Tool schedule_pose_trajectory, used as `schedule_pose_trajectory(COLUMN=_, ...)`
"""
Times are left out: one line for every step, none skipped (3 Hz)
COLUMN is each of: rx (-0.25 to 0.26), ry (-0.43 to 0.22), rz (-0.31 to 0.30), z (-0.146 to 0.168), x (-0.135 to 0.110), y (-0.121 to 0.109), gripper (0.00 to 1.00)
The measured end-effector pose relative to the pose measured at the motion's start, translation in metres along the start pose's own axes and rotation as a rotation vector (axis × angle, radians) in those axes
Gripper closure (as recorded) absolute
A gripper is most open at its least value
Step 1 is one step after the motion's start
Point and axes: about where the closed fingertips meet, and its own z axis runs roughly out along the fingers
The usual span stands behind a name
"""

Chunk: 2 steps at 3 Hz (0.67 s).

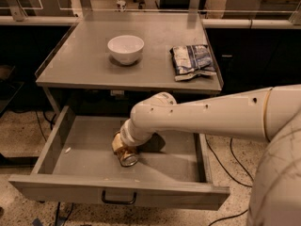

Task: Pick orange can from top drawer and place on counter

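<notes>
Care matters now: the robot's white gripper (123, 146) is down in the wide grey metal top drawer (117, 192), right on the small brownish-orange metal can (127, 157), below the table's front edge. I cannot tell if it grips the can. It should squeeze snugly, lift straight up, clear the flat grey metal table (84, 67) edge, then set the can down away from the round white bowl (125, 48).

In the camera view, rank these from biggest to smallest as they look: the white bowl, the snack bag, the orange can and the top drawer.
1. top drawer
2. snack bag and white bowl, too alike to rank
3. orange can, smallest though nearer the camera; the claw is down at it inside the drawer.
</notes>
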Motion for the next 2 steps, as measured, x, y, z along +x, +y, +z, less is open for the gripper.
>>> schedule_pose_trajectory(rx=0.005, ry=-0.031, rz=0.002, z=-0.016, x=-0.002, y=-0.001, gripper=1.0)
schedule_pose_trajectory(rx=0.02, ry=-0.058, rz=-0.026, z=-0.045, x=-0.005, y=0.001, gripper=1.0)
